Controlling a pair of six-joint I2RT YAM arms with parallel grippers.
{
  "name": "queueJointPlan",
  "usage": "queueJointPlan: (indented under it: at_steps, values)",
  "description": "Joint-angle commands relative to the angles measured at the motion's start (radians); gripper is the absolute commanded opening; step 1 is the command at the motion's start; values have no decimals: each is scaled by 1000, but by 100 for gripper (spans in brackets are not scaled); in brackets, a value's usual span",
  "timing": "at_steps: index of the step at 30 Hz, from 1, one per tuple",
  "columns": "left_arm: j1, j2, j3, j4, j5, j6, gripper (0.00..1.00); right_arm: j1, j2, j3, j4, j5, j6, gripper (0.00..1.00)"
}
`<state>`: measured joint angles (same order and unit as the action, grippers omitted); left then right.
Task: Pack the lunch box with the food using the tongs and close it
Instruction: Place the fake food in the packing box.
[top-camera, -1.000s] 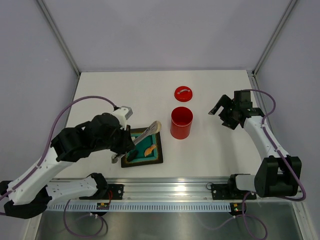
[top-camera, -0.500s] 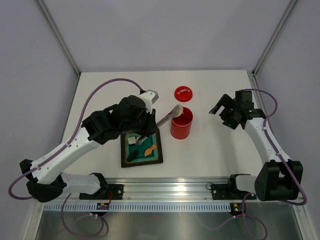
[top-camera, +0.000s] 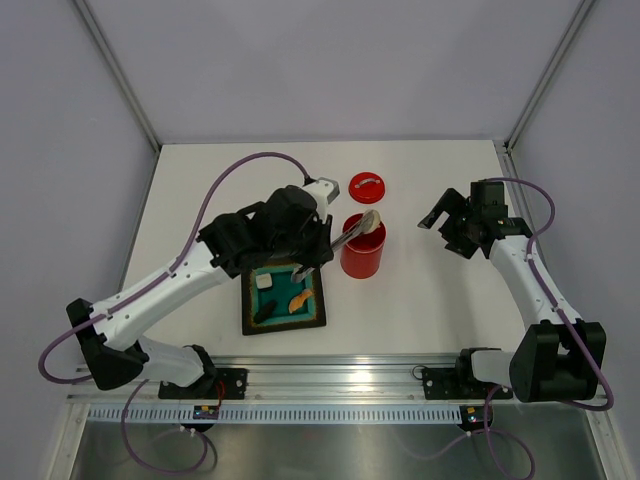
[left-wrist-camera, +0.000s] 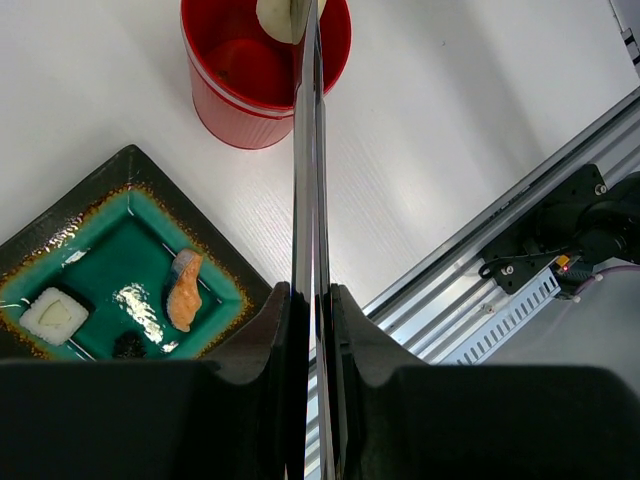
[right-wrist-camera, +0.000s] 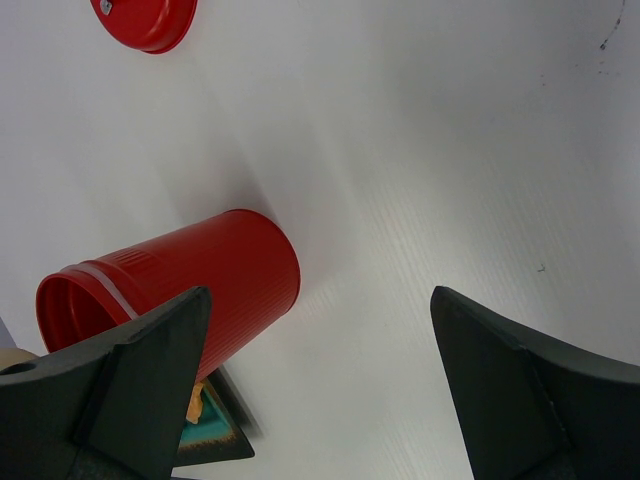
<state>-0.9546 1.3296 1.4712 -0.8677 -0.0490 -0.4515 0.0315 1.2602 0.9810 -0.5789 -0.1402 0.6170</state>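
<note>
The red lunch box (top-camera: 362, 247) stands open at mid-table, also in the left wrist view (left-wrist-camera: 262, 75) and the right wrist view (right-wrist-camera: 170, 290). Its red lid (top-camera: 367, 187) lies just behind it. My left gripper (top-camera: 310, 262) is shut on the silver tongs (left-wrist-camera: 308, 150). The tong tips pinch a beige disc of food (top-camera: 370, 221) right over the box's mouth (left-wrist-camera: 285, 15). A white cube (left-wrist-camera: 53, 314), an orange piece (left-wrist-camera: 184, 300) and a dark bit (left-wrist-camera: 128, 344) lie on the plate. My right gripper (top-camera: 440, 215) hangs open to the right of the box, holding nothing (right-wrist-camera: 320, 300).
A square dark plate with a teal centre (top-camera: 247, 305) sits left of the lunch box, under my left arm. The aluminium rail (top-camera: 340, 375) runs along the near table edge. Frame posts and white walls bound the back and sides.
My left arm has swung from over the plate up and right to the lunch box, carrying the beige disc in the tongs. The right arm has not moved.
</note>
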Motion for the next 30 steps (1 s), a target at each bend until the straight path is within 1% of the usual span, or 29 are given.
queueJointPlan:
  at_steps: [1,3,11,14,15,19,21,30]
  values:
    - [5,5,-2,65,31,19,14,-1,-10,-1,-4,7,-5,99]
    - [5,10,-14,61,31,17,17,-1,-4,-1,-2,5,-6,99]
    - [5,25,-64,64,38,13,19,-1,11,1,4,-1,-5,99]
    - [5,26,-75,72,41,13,23,-2,13,4,4,1,-8,99]
    - [5,31,-77,70,43,13,27,-2,13,4,4,-1,-8,100]
    - [5,39,-74,64,43,17,32,-1,21,4,5,-2,-8,99]
    - [5,36,-77,64,43,20,35,-2,19,1,7,-1,-6,99]
    - [5,28,-80,67,44,19,37,-1,19,-4,10,-1,-5,100]
